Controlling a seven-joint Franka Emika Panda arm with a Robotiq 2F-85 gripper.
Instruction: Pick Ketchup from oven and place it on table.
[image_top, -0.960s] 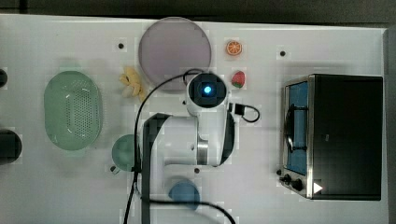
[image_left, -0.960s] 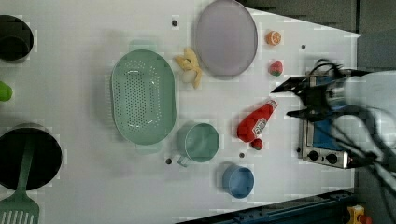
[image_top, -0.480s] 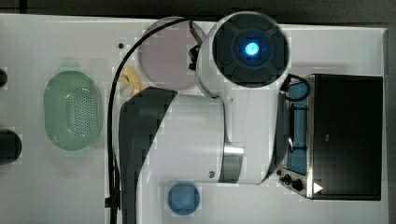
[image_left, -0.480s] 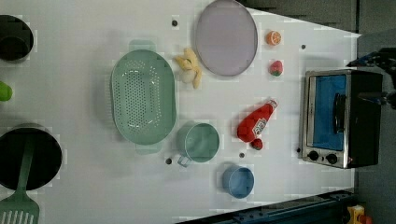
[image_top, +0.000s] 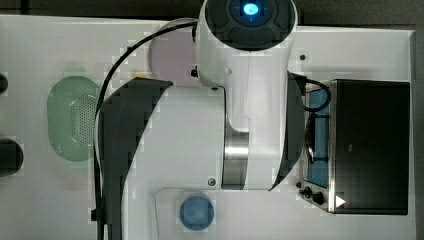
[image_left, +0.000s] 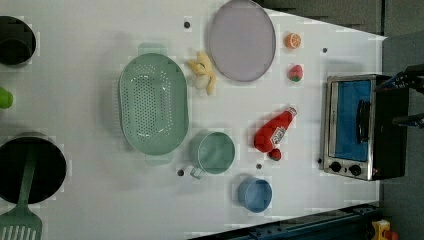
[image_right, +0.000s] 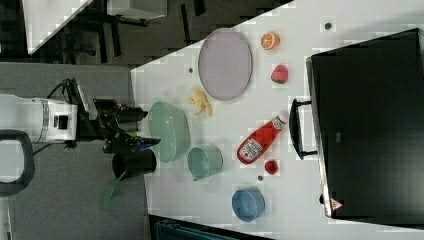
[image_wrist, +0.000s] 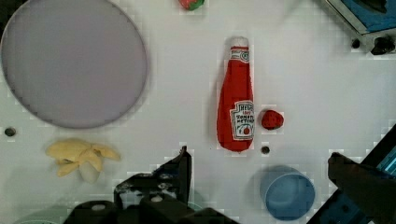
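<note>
The ketchup (image_left: 272, 132) lies flat on the white table (image_left: 100, 200), between the green cup and the oven (image_left: 362, 127), white cap toward the oven. It also shows as the ketchup (image_right: 259, 140) in the right view and the ketchup (image_wrist: 236, 102) in the wrist view. The oven (image_top: 370, 145) has its blue glass door shut. My gripper (image_right: 145, 127) is raised well above the table, open and empty, away from the bottle. In the wrist view the gripper (image_wrist: 259, 158) has its dark fingers (image_wrist: 175, 170) spread wide. The gripper (image_left: 410, 100) sits at the left view's right edge, over the oven.
A small red strawberry (image_left: 274, 154) lies near the bottle's base; another strawberry (image_left: 295, 73) and an orange slice (image_left: 292, 40) lie near the purple plate (image_left: 242, 40). A green colander (image_left: 152, 102), green cup (image_left: 212, 152), blue bowl (image_left: 255, 194), banana toy (image_left: 202, 75) and dark pots stand around.
The arm has risen toward the top camera and now covers most of the top view. In the left view the gripper slid to the right edge. The ketchup has stayed put.
</note>
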